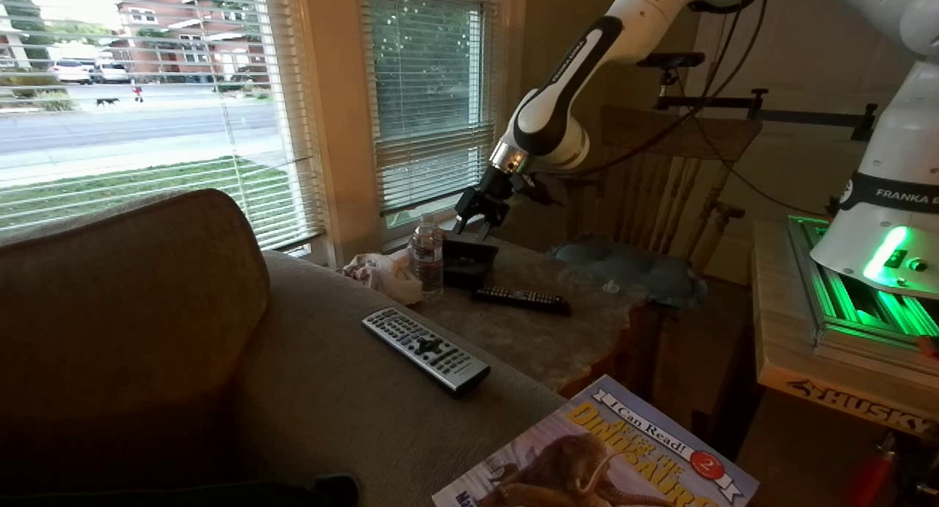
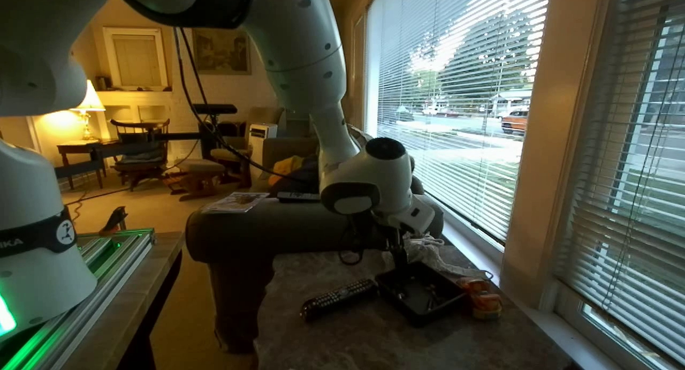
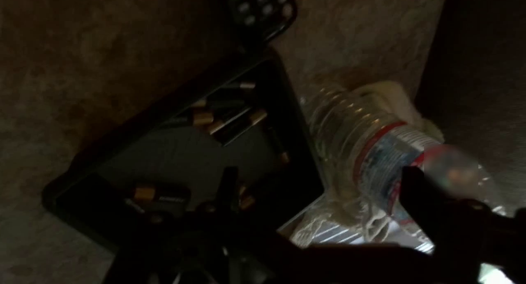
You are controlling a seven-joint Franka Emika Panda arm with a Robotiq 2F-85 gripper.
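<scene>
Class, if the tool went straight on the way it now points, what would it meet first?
Probably the black tray; depth is unclear, though, and the tool might brush the plastic bottle beside it first.

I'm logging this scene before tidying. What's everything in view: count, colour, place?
table: one, brown, beside sofa
sofa: one, brown, by windows
windows: at least two, white blinds, beyond table and sofa
tray: one, black, on table
batteries: several, black and copper, in tray
bottle: one, clear, beside tray
crumpled bundle: one, whitish, beside bottle
dark remote: one, black, on table
silver remote: one, silver, on sofa arm
orange item: count unclear, orange, beside tray
book: one, lilac, on sofa arm
lamp: one, cream, across room
chairs: at least two, brown, around room
vehicles: several, white and orange, outside
workbench: one, light wood, under robot arm
robot arm: one, white, over table
gripper: one, black, open, near tray and bottle
</scene>
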